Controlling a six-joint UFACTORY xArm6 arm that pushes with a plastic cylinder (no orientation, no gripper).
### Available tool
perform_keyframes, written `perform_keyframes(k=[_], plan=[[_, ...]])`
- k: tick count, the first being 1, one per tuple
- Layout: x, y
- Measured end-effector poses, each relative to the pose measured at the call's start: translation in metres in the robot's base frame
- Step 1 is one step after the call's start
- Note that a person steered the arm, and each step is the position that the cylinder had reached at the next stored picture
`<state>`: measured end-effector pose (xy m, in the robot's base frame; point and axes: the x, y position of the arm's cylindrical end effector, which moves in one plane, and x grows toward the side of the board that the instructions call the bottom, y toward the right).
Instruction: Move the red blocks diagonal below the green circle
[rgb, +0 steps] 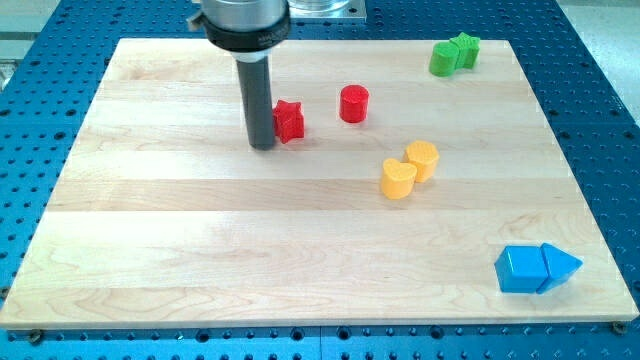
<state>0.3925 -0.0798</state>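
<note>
The red blocks lie in the upper middle of the counter (150, 210), a broad pale wooden board resting on a blue perforated base (600, 120). The arm carries no claw, so nothing is grasped or released; it ends in a dark rod (259, 95) hanging from a wide grey and black mount (243, 18) at the view's top.

The blue blocks are the biggest pieces, set touching in the counter's lower right corner: a blue cube (521, 270) with a blue triangular block (560, 266) on its right. Two yellow blocks sit right of centre, a yellow heart-like block (398, 179) touching a yellow hexagonal block up and to its right. Two green blocks touch in the upper right corner, a rounded green block (443, 57) and a green star-like block (466, 49).

The red cylinder (354, 104) stands a little apart to the right of the red star-shaped block (289, 121). My tip (263, 146) rests on the counter just beside the red star's left side, seemingly touching it.
</note>
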Motion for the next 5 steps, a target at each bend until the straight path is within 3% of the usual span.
perform_keyframes(k=[1,3,4,5], plan=[[-0.008,0.009],[-0.042,0.167],[-0.071,0.201],[-0.067,0.166]])
